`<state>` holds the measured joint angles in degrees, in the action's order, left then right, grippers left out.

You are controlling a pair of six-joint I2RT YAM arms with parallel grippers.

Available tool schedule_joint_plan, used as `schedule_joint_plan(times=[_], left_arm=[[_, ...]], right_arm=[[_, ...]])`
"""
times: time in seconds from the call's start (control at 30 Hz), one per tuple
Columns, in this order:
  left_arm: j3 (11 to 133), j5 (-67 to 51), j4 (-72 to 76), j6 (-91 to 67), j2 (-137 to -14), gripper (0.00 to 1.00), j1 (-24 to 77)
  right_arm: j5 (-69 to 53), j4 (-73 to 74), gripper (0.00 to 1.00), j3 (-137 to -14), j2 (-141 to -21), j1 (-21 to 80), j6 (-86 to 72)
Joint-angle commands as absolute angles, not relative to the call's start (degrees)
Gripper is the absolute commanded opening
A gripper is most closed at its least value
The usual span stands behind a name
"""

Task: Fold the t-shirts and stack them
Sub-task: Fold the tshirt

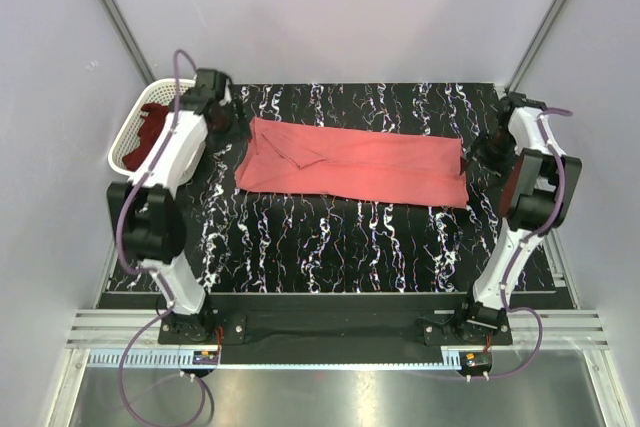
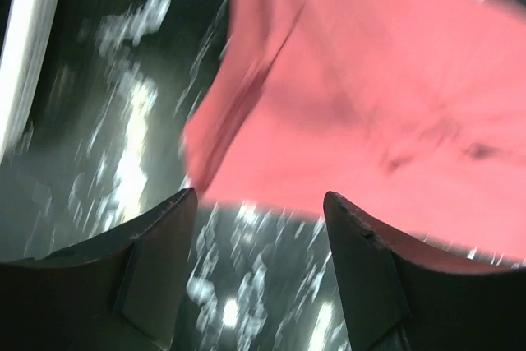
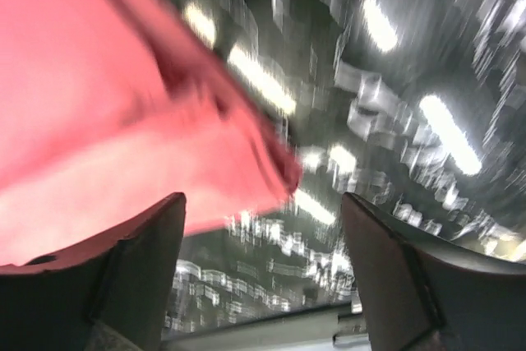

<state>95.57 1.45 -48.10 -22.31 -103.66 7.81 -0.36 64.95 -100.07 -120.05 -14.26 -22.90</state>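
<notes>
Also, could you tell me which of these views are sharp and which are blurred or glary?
Top external: sharp, evenly lit, salmon-pink t-shirt crisp. Left wrist: motion-smeared, white flecks on the table streaked. Right wrist: the heaviest smear, with bright glare streaks across the table.

Both wrist cams are smeared pretty badly, so the salmon-pink t-shirt (image 2: 370, 121) is just a soft blob there, no seams readable, and it runs off the top and one side. From above, the dark maroon t-shirt (image 1: 150, 127) in the basket (image 1: 120, 152) looks maybe half tucked behind the left arm (image 1: 185, 142), so its shape is anyone's guess.
</notes>
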Motion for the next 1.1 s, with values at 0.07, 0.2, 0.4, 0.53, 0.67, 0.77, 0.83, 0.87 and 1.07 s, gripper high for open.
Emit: schedule_joint_plan(times=[0.07, 0.2, 0.4, 0.53, 0.67, 0.77, 0.83, 0.87, 1.07], left_arm=[[74.83, -9.22, -41.67, -25.55, -91.52, 0.7, 4.57], [68.21, -12.3, -37.01, -27.07, -90.96, 0.68, 3.25], [70.66, -18.0, -35.68, -26.98, -98.42, 0.7, -2.35], [69.7, -20.91, -32.79, -29.0, -100.98, 0.71, -4.39], [69.26, -22.85, -31.21, -31.28, -102.92, 0.71, -4.39], [68.29, -22.85, -30.67, -32.43, -103.44, 0.72, -4.39], [67.68, -23.29, -30.15, -32.69, -103.8, 0.73, -4.4], [67.5, -23.29, -29.89, -33.22, -104.06, 0.73, -4.39], [66.1, -23.82, -28.48, -34.89, -105.73, 0.73, -4.04]], right_arm=[[-12.2, 59.08, 0.85, -85.01, -108.56, -13.97, -23.82], [-16.78, 55.29, 0.87, -77.18, -106.88, -14.06, -24.87], [-16.44, 50.28, 0.87, -69.79, -103.71, -16.25, -25.84], [-17.23, 47.56, 0.88, -69.17, -104.15, -17.66, -26.89], [-18.46, 46.23, 0.88, -68.73, -105.47, -18.63, -29.35], [-19.16, 44.74, 0.87, -68.2, -105.9, -19.33, -30.06], [-19.6, 44.91, 0.86, -68.9, -106.87, -19.34, -30.15], [-19.69, 44.83, 0.85, -68.99, -107.48, -19.42, -30.23], [-20.04, 43.51, 0.77, -68.55, -108.98, -19.42, -30.94]])
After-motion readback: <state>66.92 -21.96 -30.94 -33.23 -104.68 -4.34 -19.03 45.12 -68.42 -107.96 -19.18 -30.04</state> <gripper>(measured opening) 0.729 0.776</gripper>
